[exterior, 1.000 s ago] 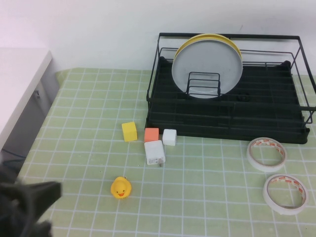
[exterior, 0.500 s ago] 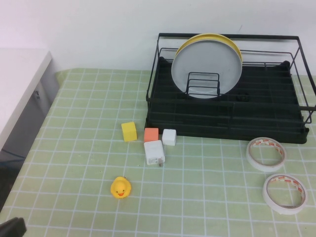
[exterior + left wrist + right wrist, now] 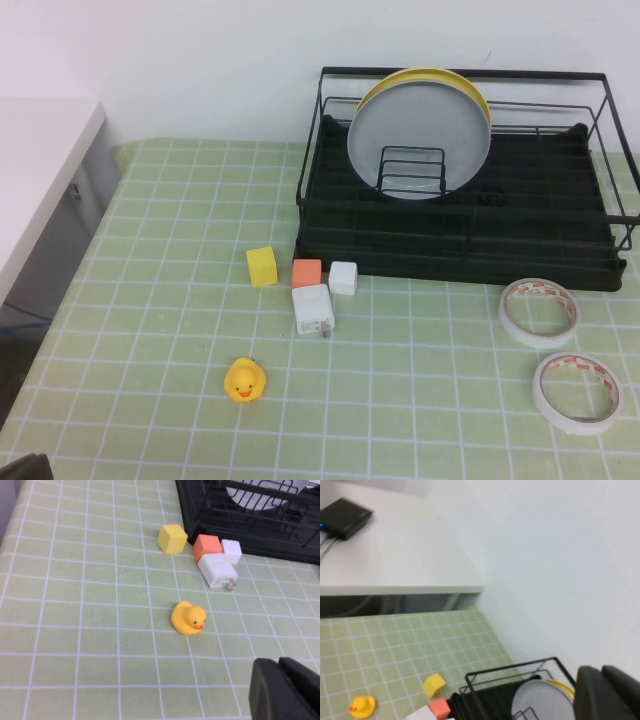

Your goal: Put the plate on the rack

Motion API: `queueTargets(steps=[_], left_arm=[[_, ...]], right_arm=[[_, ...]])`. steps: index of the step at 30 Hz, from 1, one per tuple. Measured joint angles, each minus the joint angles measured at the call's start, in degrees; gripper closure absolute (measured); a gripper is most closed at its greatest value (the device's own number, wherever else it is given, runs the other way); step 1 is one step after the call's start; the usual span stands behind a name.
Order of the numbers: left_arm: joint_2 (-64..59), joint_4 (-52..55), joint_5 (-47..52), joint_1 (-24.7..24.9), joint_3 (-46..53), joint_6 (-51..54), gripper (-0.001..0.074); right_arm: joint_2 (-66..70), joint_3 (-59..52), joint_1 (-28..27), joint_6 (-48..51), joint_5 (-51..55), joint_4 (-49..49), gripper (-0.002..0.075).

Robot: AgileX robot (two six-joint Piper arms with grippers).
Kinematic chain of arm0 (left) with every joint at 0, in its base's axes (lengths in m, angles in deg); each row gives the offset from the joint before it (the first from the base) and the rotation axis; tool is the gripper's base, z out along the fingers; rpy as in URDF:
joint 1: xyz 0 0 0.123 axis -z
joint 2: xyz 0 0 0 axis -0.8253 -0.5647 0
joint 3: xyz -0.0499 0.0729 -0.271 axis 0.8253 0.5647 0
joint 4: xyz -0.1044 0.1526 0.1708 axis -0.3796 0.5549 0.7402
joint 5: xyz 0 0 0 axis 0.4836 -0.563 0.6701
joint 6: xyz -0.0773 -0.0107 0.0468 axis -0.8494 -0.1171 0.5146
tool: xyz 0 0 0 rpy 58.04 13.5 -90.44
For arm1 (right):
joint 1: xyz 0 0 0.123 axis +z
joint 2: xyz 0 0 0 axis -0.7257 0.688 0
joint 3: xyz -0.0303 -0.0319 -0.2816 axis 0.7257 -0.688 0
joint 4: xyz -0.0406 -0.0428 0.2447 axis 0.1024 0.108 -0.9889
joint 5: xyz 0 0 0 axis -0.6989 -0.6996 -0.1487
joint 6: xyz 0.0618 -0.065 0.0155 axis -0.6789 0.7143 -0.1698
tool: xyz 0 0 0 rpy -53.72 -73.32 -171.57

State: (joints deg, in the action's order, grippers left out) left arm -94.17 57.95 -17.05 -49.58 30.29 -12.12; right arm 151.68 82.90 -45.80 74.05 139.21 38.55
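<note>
Standing upright in the rack [image 3: 455, 235] is one grey plate [image 3: 419, 135] fronting one yellow plate [image 3: 478, 92], two tape rolls [image 3: 540, 311] nearby on the table [image 3: 150, 250]; left hand [image 3: 286, 690] near the duck [image 3: 188, 618], right hand [image 3: 607, 694] up high, both closed.

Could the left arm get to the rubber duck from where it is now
Probably yes. The rubber duck sits alone on open mat, and the left gripper is pulled back at the near left corner. The right gripper is raised, clear of that path.
</note>
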Motion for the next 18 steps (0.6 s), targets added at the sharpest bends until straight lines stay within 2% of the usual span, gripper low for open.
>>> queueTargets(steps=[4, 9, 18], left_arm=[[0.00, 0.00, 1.22, 0.00, 0.00, 0.00, 0.0735], [0.14, 0.12, 2.78, 0.00, 0.00, 0.00, 0.0736], [0.14, 0.23, 3.28, 0.00, 0.00, 0.00, 0.0736]], right_arm=[[-11.45, -13.39, 0.00, 1.23, -6.05, -1.14, 0.0715], [-21.51, -27.44, 0.00, 0.75, -7.97, -3.45, 0.0715], [-30.56, -37.36, 0.00, 0.49, 3.73, -3.71, 0.0715]])
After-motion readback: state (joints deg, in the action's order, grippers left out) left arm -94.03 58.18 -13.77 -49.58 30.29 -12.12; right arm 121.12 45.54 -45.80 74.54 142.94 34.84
